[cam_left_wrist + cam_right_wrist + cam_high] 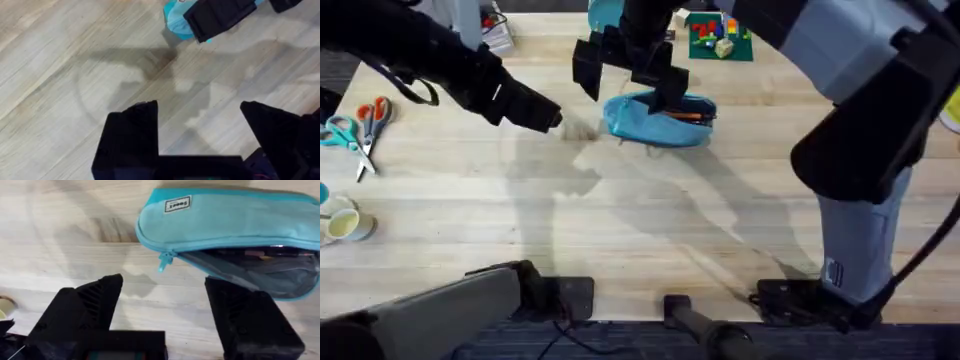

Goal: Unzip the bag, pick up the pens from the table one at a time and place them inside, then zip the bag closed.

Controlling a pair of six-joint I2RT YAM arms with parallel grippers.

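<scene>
Overhead, the light blue soft fabric pencil pouch (658, 120) lies on the pale planked wooden tabletop (620, 230) toward the far middle, its zipper open along the top. A thin orange stick pen (686, 116) shows inside the opening, lying along the pouch's length. The right gripper (620, 68) hangs over the pouch from the far side, its black jaws spread wide with nothing between them, one finger crossing in front of the pouch's upper edge. The left gripper (552, 118) reaches in from the left and sits just beside the pouch's left end, apart from it.

Right wrist view: the pouch (225, 225) lies beyond the two black fingers (250, 325), which stand well apart and hold nothing. A small white label is sewn near the pouch's end, and the teal pull tab (164, 262) hangs at that same end of the zipper, so the mouth gapes along most of the length; dark contents and a bit of orange show inside.

Left wrist view: the left jaws are also wide and empty above bare wood, with the pouch's end (175, 22) partly hidden behind the other arm's black finger.

At the tabletop's left edge lie orange-handled scissors (370, 125).
</scene>
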